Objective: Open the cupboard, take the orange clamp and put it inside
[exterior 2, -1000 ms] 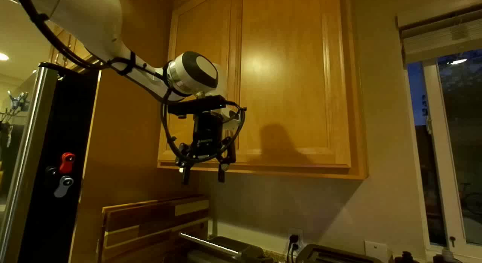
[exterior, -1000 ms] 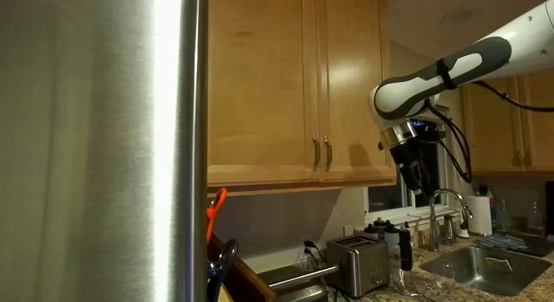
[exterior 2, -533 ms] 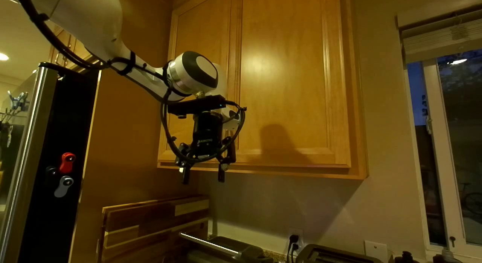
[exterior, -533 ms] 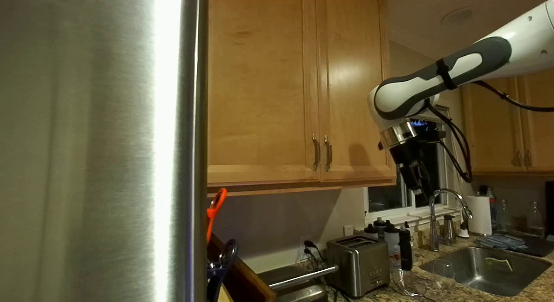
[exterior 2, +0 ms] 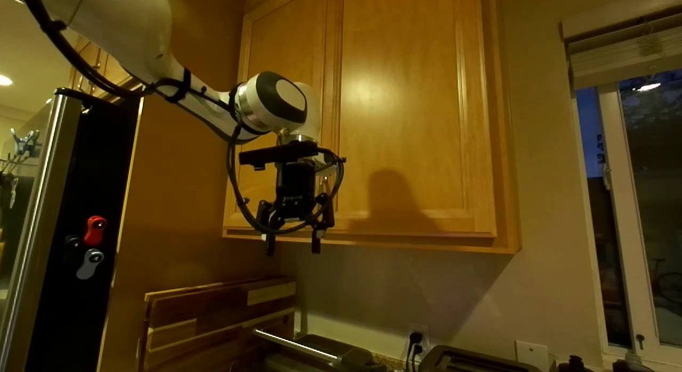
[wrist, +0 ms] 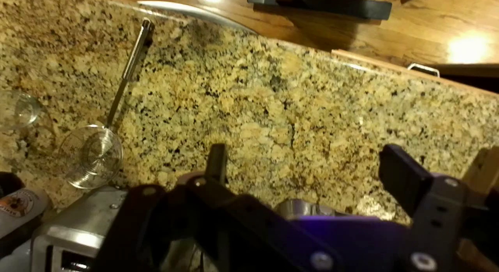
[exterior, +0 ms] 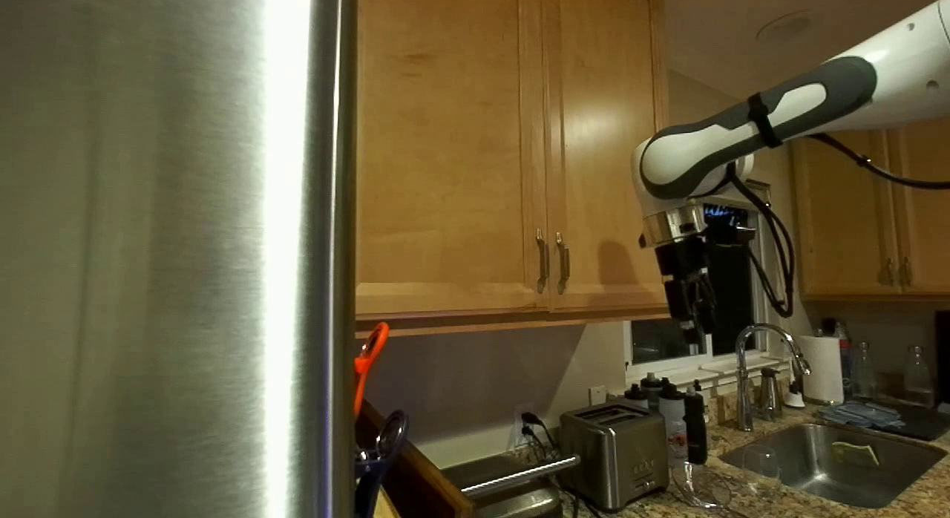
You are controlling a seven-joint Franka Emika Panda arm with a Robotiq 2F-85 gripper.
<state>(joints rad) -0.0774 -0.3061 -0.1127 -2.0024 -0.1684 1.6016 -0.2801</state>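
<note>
Item, my gripper (exterior 2: pixel 293 246): pointing down, left of centre in an exterior view; fingers (wrist: pixel 403 174) spread wide, gripping nothing, granite countertop (wrist: pixel 280 108) showing between them in the wrist view. Item, cupboard (exterior: pixel 453 154): honey-brown, in both exterior views; doors closed, paired bar handles (exterior: pixel 542 262) just right of centre in an exterior view, apart from my fingers. Item, orange clamp (exterior: pixel 363 364): left of centre in an exterior view, showing past the edge of the steel fridge panel (exterior: pixel 163 251); rounded end uppermost, lower part out of sight. Item, toaster (exterior: pixel 614 459): lower middle of an exterior view, below the cupboard.
</note>
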